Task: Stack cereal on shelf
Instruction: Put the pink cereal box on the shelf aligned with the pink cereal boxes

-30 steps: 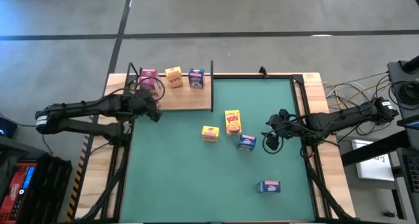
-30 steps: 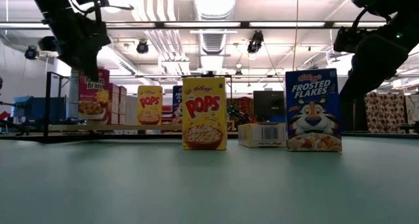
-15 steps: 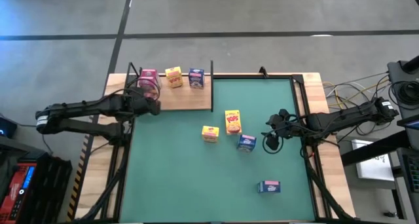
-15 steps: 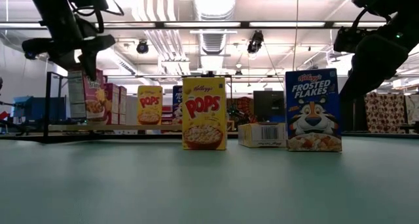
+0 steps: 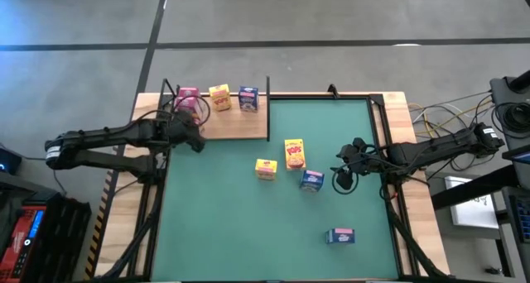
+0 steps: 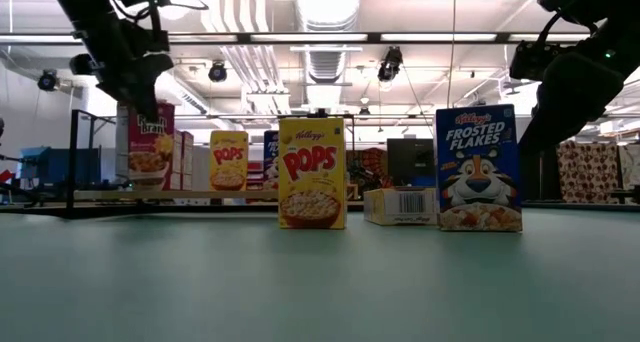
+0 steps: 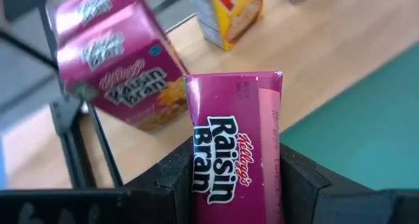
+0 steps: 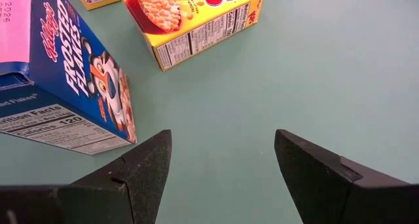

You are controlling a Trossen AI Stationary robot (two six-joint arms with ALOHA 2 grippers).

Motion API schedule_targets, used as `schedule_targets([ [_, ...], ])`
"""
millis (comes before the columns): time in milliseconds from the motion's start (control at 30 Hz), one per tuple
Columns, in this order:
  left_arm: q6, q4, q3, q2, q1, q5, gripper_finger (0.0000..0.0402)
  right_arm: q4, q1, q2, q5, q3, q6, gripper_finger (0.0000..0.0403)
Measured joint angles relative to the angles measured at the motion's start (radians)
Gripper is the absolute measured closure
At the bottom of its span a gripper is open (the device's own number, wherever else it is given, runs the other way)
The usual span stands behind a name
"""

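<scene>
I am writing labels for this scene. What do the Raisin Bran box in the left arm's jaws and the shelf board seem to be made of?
Raisin Bran box: apparently thin cardboard with a smooth printed magenta finish; crisp folded edges show. Shelf board: looks like light wood, matte, pale tan; whether solid or veneer cannot be told. The left gripper holds the box.

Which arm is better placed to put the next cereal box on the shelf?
Left. Its claw is shut on a Raisin Bran box at the shelf, beside another Raisin Bran box. The right claw hangs open and empty over the mat near the Frosted Flakes box.
</scene>
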Motion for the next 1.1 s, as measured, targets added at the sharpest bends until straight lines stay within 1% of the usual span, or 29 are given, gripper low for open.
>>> schedule_targets([
  [67,0.051,0.000,0.000,0.003,0.000,0.010,0.0262,0.000,0.000,0.000,0.000,0.000,0.000,0.0142],
  [133,0.071,0.003,0.000,0.007,0.000,0.017,0.0262,0.000,0.000,0.000,0.000,0.000,0.000,0.0142],
  [333,0.023,0.005,0.000,0.010,0.036,0.015,0.0261,0.000,0.000,0.000,0.000,0.000,0.000,0.0142],
  [600,0.030,-0.001,-0.019,0.024,0.080,0.017,0.0238,0.000,0.000,0.000,0.000,0.000,0.000,0.0142],
  [900,0.055,0.012,-0.025,0.046,0.087,0.016,0.0217,0.000,0.000,0.000,0.000,0.000,0.000,0.0142],
  [1100,0.135,0.042,-0.020,0.045,0.087,0.036,0.0203,0.000,0.000,0.000,0.000,0.000,0.000,0.0142],
])
